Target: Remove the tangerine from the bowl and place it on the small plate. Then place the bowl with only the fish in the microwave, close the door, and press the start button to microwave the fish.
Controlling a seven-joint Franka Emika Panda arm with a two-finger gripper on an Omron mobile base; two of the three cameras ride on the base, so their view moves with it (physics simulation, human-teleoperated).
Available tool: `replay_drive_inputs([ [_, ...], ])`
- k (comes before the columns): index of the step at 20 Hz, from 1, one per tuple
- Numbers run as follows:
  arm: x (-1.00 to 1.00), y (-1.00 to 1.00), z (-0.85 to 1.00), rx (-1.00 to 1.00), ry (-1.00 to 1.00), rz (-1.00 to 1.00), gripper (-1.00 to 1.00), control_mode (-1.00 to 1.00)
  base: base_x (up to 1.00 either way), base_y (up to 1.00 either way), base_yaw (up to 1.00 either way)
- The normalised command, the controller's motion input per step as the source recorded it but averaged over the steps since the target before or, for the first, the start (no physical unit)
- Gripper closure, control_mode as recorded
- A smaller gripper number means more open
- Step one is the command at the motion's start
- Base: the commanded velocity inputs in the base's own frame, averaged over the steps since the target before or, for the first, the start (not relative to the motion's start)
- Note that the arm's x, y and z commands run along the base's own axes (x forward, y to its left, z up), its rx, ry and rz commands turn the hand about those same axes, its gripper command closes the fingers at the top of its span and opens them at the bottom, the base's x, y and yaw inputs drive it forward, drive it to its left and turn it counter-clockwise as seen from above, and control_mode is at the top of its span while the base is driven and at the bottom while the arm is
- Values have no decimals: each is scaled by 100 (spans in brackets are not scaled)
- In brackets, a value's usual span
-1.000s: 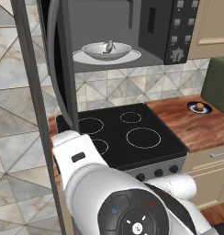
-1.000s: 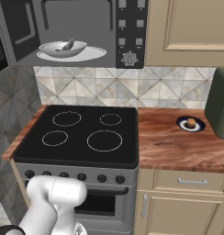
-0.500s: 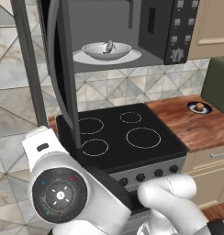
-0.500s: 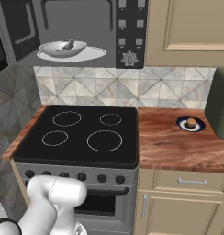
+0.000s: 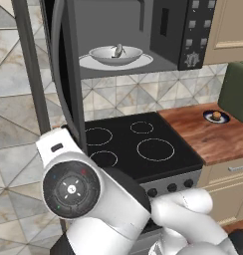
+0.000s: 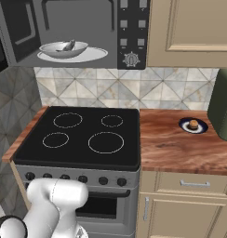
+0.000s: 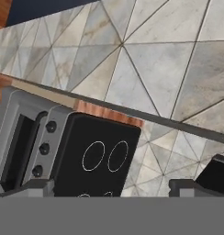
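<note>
One bowl [image 5: 115, 55] holding one fish [image 5: 118, 49] sits on the white turntable disc [image 5: 143, 62] inside the microwave [image 6: 78, 32], which hangs directly above the black stove [image 6: 83, 138]. The door [image 5: 61, 74] stands swung open at the microwave's left edge, its frame reaching down toward the stove's left side. One tangerine [image 6: 193, 124] rests on the one small plate [image 6: 186, 125], on the wooden counter [image 6: 176, 148] to the right of the stove and just beside an olive-green appliance [image 6: 223, 111]. Four burner rings mark the stove top, which is bare. The gripper [image 7: 111, 186] is raised above the stove's level, near the lower edge of the open microwave door, its two fingertips [image 7: 36, 186] spread wide with nothing between them. Tiled wall [image 7: 146, 55] lies beyond the stove in the hand view.
</note>
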Motion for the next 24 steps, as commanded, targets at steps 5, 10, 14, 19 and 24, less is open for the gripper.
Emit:
replay_drive_inputs([
  [5,1,-100,0,3,0,0,-100,-100,0,0,0],
  [10,9,-100,16,9,0,0,-100,-100,0,0,0],
  [14,48,-100,45,10,0,0,-100,-100,0,0,0],
  [19,81,-74,60,7,4,-10,-100,-100,0,0,0],
  [24,89,-58,25,9,2,-15,-100,-100,0,0,0],
])
